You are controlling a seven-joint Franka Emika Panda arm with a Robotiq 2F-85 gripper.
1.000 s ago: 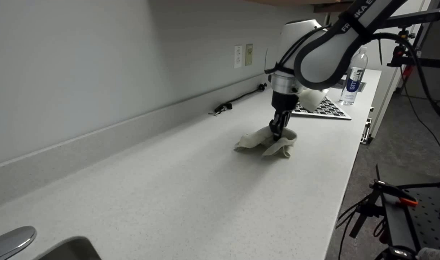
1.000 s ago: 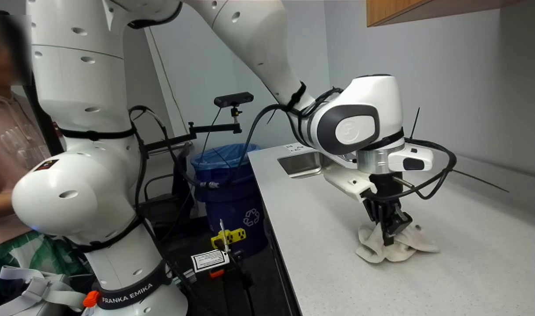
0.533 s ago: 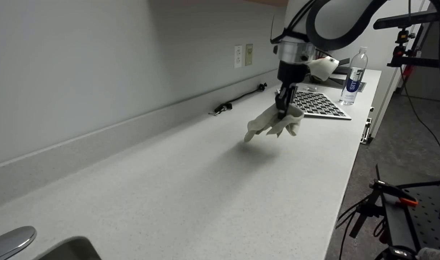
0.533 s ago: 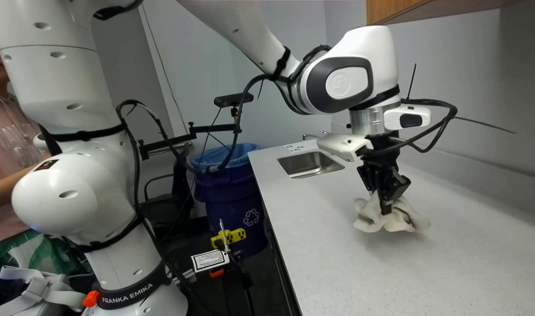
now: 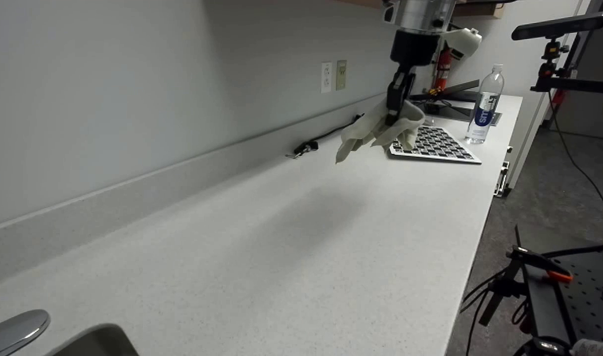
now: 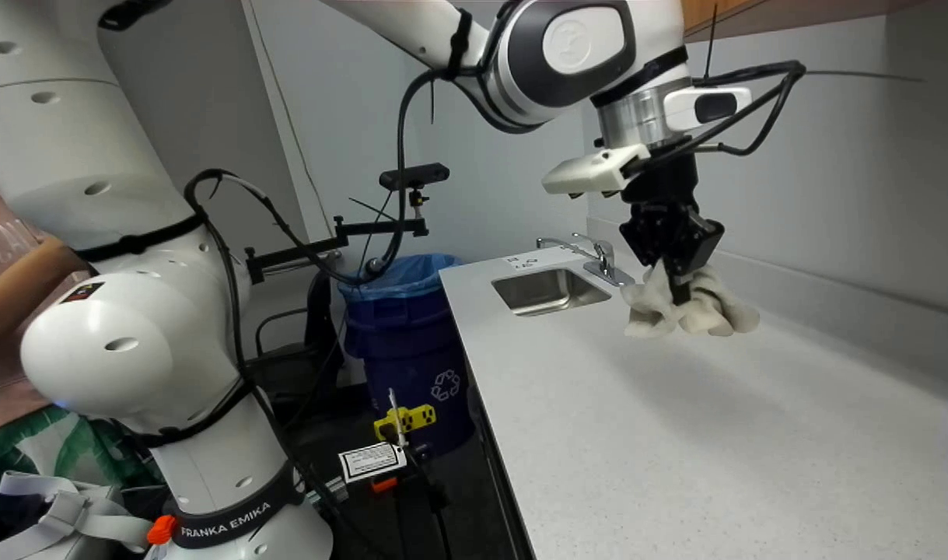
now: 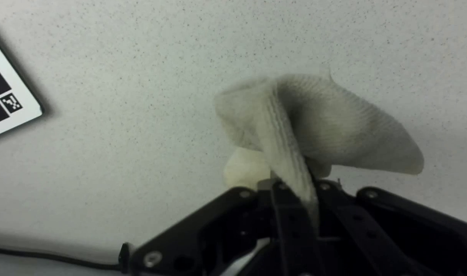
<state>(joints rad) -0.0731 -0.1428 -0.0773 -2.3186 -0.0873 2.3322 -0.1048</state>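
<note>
While the end effector [image 5: 394,117] grips a pale cloth [image 5: 364,129] above the counter [image 5: 281,267] in an exterior view, a checkered board [image 5: 442,144] lies behind them, near an upright bottle [image 5: 485,106]. In an exterior view, the cloth hangs in folds over the counter, with a sink [image 6: 551,292] and a faucet [image 6: 604,255] farther along and a blue bin [image 6: 407,350] beside the counter. In the wrist view, one fold runs into the end effector's grip and the rest spreads out; the board's corner and a black cord [image 7: 57,258] lie toward the left.
</note>
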